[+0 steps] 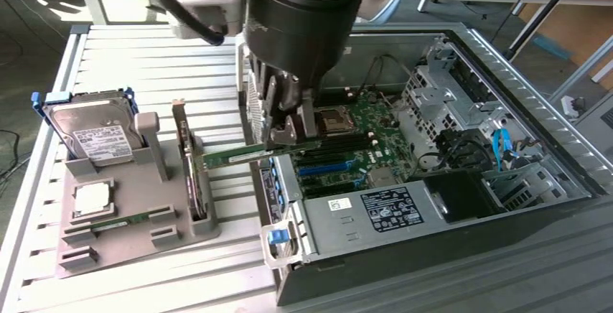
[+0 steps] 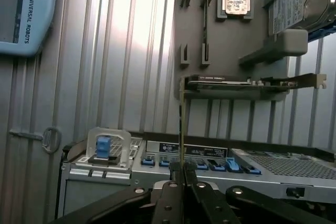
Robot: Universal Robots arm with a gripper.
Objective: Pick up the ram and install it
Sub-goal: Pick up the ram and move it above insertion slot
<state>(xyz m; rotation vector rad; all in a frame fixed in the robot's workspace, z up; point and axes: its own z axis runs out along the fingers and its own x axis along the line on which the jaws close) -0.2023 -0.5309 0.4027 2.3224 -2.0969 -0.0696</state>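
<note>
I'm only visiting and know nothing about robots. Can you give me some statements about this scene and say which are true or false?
1. The gripper grips the ram, a thin green stick. True.
2. The ram sits in a slot on the motherboard. False: it is held in the air at the edge of the open computer case.
3. A second stick lies on the grey tray. True.
4. The hard drive is mounted inside the case. False: it stands on the tray.
</note>
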